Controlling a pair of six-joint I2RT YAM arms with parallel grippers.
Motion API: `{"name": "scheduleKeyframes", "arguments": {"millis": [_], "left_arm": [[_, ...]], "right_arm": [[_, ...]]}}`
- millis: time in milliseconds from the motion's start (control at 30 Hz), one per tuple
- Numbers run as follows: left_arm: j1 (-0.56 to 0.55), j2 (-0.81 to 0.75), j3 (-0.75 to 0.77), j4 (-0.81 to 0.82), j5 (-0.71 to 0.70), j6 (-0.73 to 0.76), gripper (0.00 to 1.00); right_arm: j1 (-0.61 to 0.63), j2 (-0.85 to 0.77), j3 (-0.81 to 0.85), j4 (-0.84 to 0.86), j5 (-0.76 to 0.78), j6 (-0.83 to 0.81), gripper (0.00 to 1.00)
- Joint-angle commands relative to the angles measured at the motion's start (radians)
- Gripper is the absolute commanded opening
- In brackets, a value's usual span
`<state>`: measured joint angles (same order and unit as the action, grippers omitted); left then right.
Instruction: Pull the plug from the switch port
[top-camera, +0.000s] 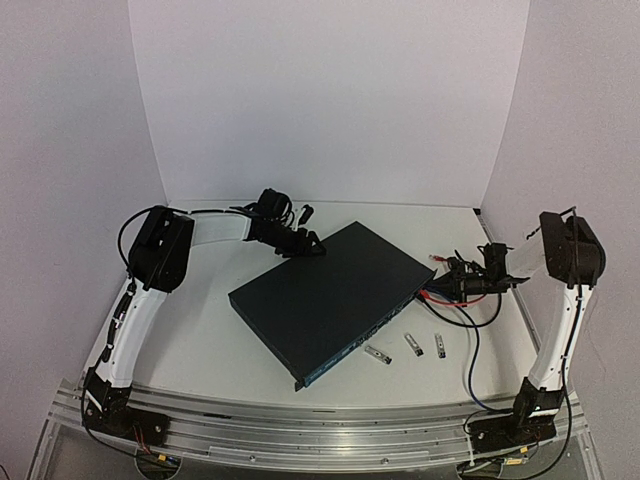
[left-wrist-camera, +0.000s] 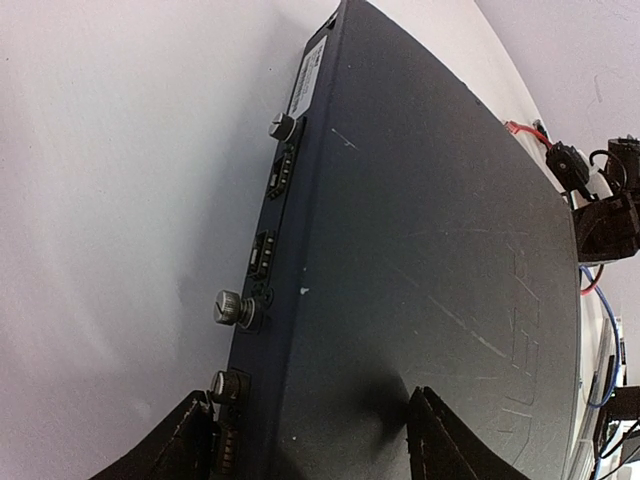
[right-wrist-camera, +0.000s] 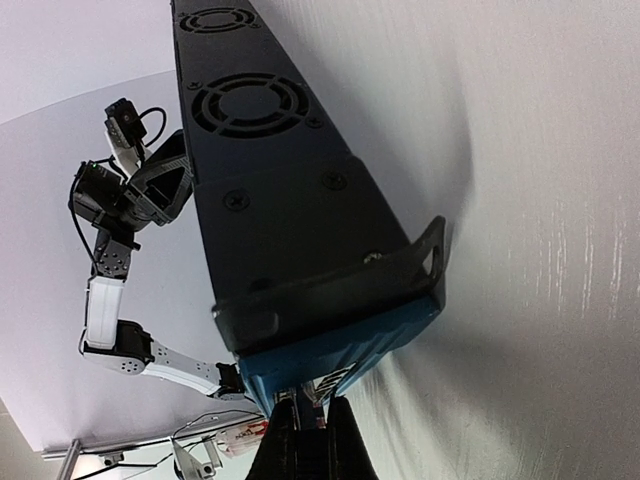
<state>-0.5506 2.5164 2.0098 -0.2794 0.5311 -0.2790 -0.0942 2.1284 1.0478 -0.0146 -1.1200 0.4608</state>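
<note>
The switch (top-camera: 335, 298) lies flat in the middle of the white surface (top-camera: 200, 350), turned at an angle. Its bluish socket face looks toward the near right, and its back face looks toward the far left.

The left gripper (top-camera: 303, 243) is at the far-left edge of the box. From its wrist camera the two fingers (left-wrist-camera: 190, 440) stand wide apart and straddle that top edge. One is down beside the back face with its thumbscrews (left-wrist-camera: 228, 307), the other over the dark lid. I cannot tell whether either presses on the metal.

The right gripper (top-camera: 447, 287) sits at the right end of the socket face. Its fingers (right-wrist-camera: 345, 440) are drawn narrow and pinch a dark piece, the plug (right-wrist-camera: 309, 415), right at the blue face. Whether the plug is seated in its port is hidden from here.

A red cable (top-camera: 432, 296) shows just beside that gripper. A blue cable (top-camera: 474, 370) loops from there toward the near edge of the surface. Three small metal pieces (top-camera: 411, 343) lie in a loose row on the surface, just in front of the socket face and apart from the box.
</note>
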Motion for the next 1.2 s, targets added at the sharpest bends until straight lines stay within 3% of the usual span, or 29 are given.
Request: {"name": "scheduleKeyframes", "arguments": {"millis": [0,633,1167], "left_arm": [[-0.014,0.100,-0.003,-0.135,-0.142,0.003,0.63],[-0.006,0.128,0.015,-0.166,-0.155,-0.021,0.62],[-0.006,0.112,0.008,-0.154,-0.145,-0.014,0.62]], "right_arm": [[-0.011,0.041,-0.044,-0.065,0.084,0.040,0.00],[-0.076,-0.014,-0.094,-0.066,0.053,0.043,0.00],[-0.083,-0.225,-0.046,-0.091,0.299,-0.019,0.00]]}}
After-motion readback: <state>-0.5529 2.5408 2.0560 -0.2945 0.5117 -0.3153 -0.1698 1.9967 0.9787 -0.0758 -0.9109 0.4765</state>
